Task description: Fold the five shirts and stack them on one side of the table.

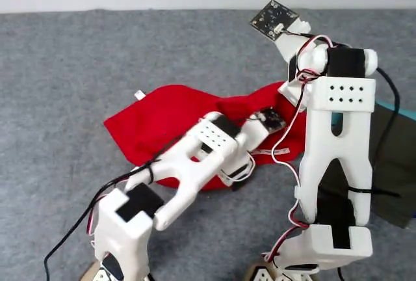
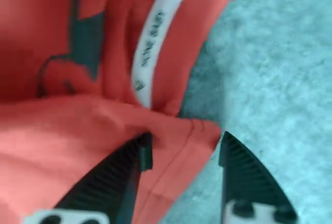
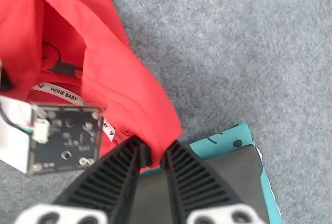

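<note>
A red shirt [image 1: 162,115] lies crumpled in the middle of the grey carpeted table. My left arm stretches across it to its front edge. There my left gripper [image 2: 181,146] is open, with a corner of the red shirt [image 2: 62,130] between its fingers, one finger [image 2: 124,177] on the cloth and the other over bare carpet. The shirt's white neck label [image 2: 155,42] shows just beyond. My right gripper [image 3: 154,154] is shut on an edge of the red shirt [image 3: 114,79], holding a fold of it up.
A dark shirt [image 1: 390,164] lies on a teal one [image 1: 406,110] at the table's right side, directly under the right gripper, dark shirt [image 3: 228,177] over teal shirt [image 3: 228,136]. The left arm's camera board [image 3: 65,136] sits close by. Open carpet spreads to the left and back.
</note>
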`<action>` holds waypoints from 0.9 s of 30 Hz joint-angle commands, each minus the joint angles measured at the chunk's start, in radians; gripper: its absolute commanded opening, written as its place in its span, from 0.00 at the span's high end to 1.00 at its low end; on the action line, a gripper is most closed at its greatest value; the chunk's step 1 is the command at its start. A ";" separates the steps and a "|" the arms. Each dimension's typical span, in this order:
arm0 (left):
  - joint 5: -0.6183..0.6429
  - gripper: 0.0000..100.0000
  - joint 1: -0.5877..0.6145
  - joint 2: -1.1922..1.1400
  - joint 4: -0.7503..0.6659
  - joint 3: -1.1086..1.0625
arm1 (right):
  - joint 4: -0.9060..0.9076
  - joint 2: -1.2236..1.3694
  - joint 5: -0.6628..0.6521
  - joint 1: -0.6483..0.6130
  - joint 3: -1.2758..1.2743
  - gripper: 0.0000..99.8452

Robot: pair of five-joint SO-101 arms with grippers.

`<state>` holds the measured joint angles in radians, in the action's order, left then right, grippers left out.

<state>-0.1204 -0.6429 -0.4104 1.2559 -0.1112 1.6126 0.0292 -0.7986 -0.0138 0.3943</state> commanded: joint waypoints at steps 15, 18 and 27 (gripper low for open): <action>-0.034 0.99 -0.003 -0.058 0.052 0.127 | -0.018 -0.007 0.011 0.012 0.005 0.99; -0.037 0.99 -0.003 0.002 0.118 0.147 | -0.018 -0.008 0.011 0.012 0.005 0.99; -0.043 0.99 0.077 0.367 0.235 0.140 | -0.012 -0.015 0.009 0.013 0.009 0.99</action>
<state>-0.1481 -0.5938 -0.1987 1.4507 -0.0069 1.6111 0.0292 -0.7971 -0.0107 0.3943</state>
